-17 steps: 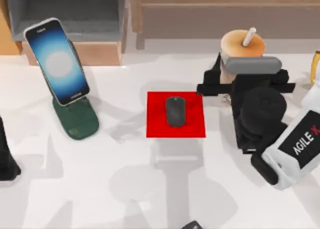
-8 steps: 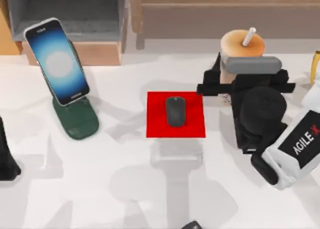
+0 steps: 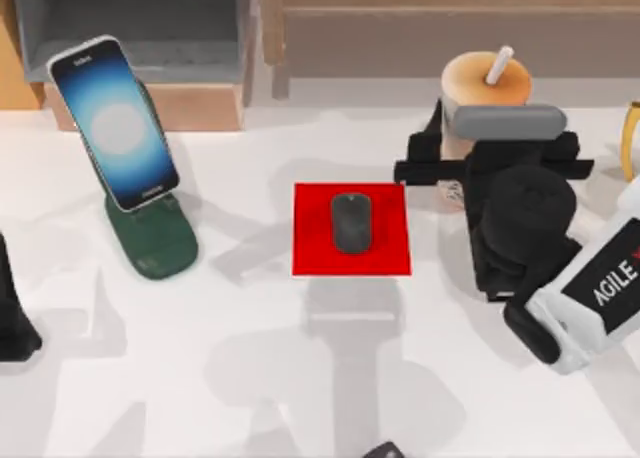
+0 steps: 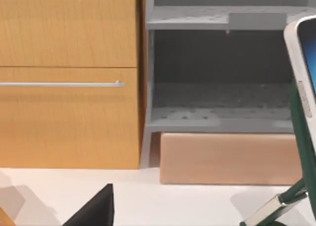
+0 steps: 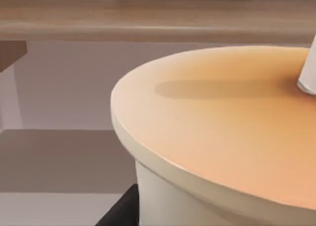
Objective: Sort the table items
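A beige bubble-tea cup (image 3: pixel 472 80) with a white straw (image 3: pixel 498 66) stands at the back right of the white table (image 3: pixel 250 358). My right gripper (image 3: pixel 486 128) is shut around its body, and the cup's lid (image 5: pixel 232 122) looms close in the right wrist view with a dark fingertip (image 5: pixel 121 211) beside it. In the middle of the table, a dark grey mouse (image 3: pixel 351 223) lies on a red mat (image 3: pixel 312 253). The white smartphone (image 3: pixel 116 123), its screen lit, leans on a green stand (image 3: pixel 155 240) at the left; its edge (image 4: pixel 302 88) shows in the left wrist view. My left gripper (image 3: pixel 12 323) is parked at the left edge.
A wooden cabinet (image 4: pixel 69 78) and a grey open shelf (image 4: pixel 222 73) line the back behind the phone. A wooden ledge (image 3: pixel 450 28) runs behind the cup. A yellow object (image 3: pixel 632 138) sits at the right edge. A small dark object (image 3: pixel 383 450) pokes in at the front edge.
The right gripper and the bubble-tea cup have shifted slightly together toward the back, and the right arm has swung a little outward. The mouse, the phone and the left arm are unmoved.
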Action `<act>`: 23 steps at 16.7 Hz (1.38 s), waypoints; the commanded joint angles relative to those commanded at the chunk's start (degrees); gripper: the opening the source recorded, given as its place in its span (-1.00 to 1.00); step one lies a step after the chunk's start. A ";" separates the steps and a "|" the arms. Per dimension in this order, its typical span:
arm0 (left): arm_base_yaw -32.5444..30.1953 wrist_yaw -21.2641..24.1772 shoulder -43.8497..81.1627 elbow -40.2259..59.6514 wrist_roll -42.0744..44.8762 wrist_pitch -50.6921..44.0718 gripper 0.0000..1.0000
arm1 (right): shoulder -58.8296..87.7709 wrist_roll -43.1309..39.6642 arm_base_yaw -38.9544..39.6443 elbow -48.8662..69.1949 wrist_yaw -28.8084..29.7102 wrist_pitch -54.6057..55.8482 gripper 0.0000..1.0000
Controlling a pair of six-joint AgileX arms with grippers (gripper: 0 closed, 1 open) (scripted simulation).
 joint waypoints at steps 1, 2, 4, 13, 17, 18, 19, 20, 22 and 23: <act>0.00 0.00 0.00 0.00 0.00 0.00 1.00 | 0.00 0.00 0.00 0.00 0.00 0.00 -1.00; 0.00 0.00 0.00 0.00 0.00 0.00 1.00 | 0.25 0.09 -0.01 0.11 -0.01 0.14 -1.00; 0.00 0.00 0.00 0.00 0.00 0.00 1.00 | -0.18 0.00 0.04 0.38 0.02 0.28 -1.00; 0.00 0.00 0.00 0.00 0.00 0.00 1.00 | -6.04 -4.52 0.71 5.20 2.22 1.12 -1.00; 0.00 0.00 0.00 0.00 0.00 0.00 1.00 | -8.35 -7.20 -0.62 8.08 2.94 -0.19 -1.00; 0.00 0.00 0.00 0.00 0.00 0.00 1.00 | -9.04 -7.78 -1.21 8.96 2.90 -0.79 -1.00; 0.00 0.00 0.00 0.00 0.00 0.00 1.00 | -9.72 -8.26 -1.96 9.90 2.66 -1.62 -1.00; 0.00 0.00 0.00 0.00 0.00 0.00 1.00 | -10.34 -8.68 -2.80 10.86 2.31 -2.60 -1.00; 0.00 0.00 0.00 0.00 0.00 0.00 1.00 | -11.35 -9.26 -4.81 12.86 1.17 -5.09 -1.00; 0.00 0.00 0.00 0.00 0.00 0.00 1.00 | -11.75 -9.39 -6.00 13.89 0.36 -6.61 -1.00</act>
